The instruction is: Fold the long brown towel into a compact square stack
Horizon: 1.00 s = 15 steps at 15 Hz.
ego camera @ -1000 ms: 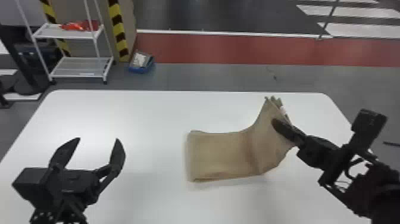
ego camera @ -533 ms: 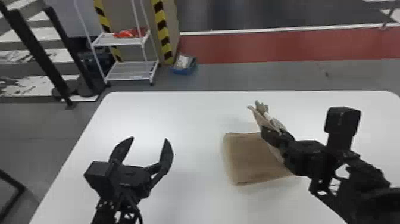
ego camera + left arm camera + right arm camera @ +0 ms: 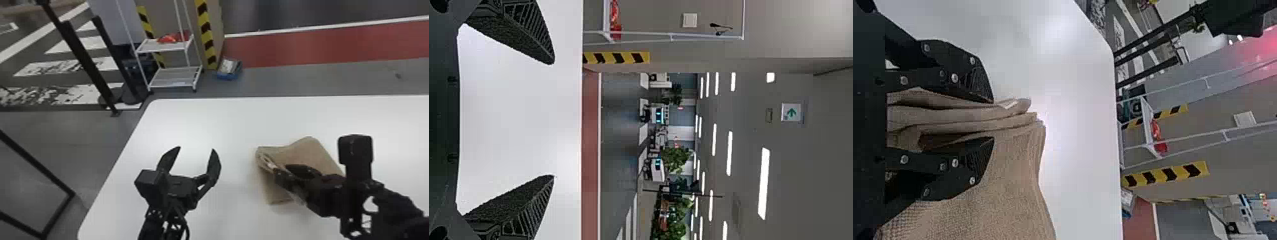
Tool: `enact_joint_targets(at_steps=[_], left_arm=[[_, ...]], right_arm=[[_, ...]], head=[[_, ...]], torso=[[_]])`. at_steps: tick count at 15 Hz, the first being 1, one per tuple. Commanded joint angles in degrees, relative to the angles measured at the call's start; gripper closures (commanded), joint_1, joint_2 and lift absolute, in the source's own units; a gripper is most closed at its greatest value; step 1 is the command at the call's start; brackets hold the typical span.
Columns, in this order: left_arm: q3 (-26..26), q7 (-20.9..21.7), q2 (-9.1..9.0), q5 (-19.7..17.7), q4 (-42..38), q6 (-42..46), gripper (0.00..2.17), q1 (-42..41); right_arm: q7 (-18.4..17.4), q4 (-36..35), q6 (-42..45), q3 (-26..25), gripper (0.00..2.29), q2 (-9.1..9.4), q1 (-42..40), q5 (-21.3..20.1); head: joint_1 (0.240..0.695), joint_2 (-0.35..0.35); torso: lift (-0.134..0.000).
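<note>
**On the table: towel being released on the right, left side open**

Over the table point(image 3: 191, 124), well in from its left edge, right gripper point(image 3: 281, 172) is opening to let go of the towel point(image 3: 308, 153), several folded layers between its two fingers. Small pale label point(image 3: 1012, 104) sticks out at the layered end. Rest of the towel: part spread flat on the table, part bulging up toward the table's far edge, with the gripper across it. Not a neat square; layers are uneven.

Left gripper point(image 3: 196, 149) is over the table too, nearer its left edge, fingers wide apart, nothing between them, apart from the towel.

Past the table's far left corner: white rack point(image 3: 174, 78), red items point(image 3: 174, 37) on its upper shelf. Blue bin point(image 3: 229, 76) on the floor beyond the table's far edge.
</note>
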<state>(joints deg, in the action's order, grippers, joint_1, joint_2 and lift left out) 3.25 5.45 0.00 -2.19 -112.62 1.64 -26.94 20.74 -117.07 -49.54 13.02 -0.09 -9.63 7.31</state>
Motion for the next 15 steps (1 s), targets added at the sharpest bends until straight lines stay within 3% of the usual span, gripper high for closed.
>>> enact_joint_targets(at_steps=[1,3,5,6,7,9,12,15], left_arm=[[-0.17,0.0,-0.15,-0.01,0.39,0.16,0.06,0.13],[-0.26,0.09,-0.15,-0.01,0.48,0.16,0.06,0.22],[-0.26,0.09,-0.15,-0.01,0.48,0.16,0.06,0.22],[-0.26,0.0,-0.15,-0.01,0.48,0.16,0.06,0.22],[-0.26,0.09,-0.15,-0.01,0.56,0.16,0.06,0.22],[-0.26,0.09,-0.15,-0.01,0.74,0.16,0.06,0.22],[-0.26,0.09,-0.15,-0.01,0.83,0.16,0.06,0.48],[-0.26,0.09,-0.15,-0.01,1.09,0.16,0.06,0.66]], right_arm=[[0.53,0.18,11.96,-0.37,0.07,0.14,-1.8,2.62],[0.44,2.9,13.36,-0.11,0.12,0.14,-0.65,3.5],[0.35,7.56,13.19,0.86,0.46,0.14,1.9,2.97],[0.35,10.64,12.66,1.83,0.89,0.14,3.92,2.45],[0.35,13.63,11.96,3.32,1.46,0.14,5.94,1.92],[0.09,16.35,11.61,6.14,2.0,0.14,7.35,0.16],[0.44,16.62,10.73,9.39,2.04,0.14,7.7,-0.72],[0.53,14.15,2.99,9.3,2.04,0.14,6.38,-1.42]], head=[[0.695,0.284],[0.695,0.287],[0.695,0.284],[0.695,0.284],[0.695,0.287],[0.695,0.302],[0.695,0.33],[0.695,0.35]], torso=[[-0.115],[-0.115],[-0.115],[-0.115],[-0.115],[-0.115],[-0.115],[-0.115]])
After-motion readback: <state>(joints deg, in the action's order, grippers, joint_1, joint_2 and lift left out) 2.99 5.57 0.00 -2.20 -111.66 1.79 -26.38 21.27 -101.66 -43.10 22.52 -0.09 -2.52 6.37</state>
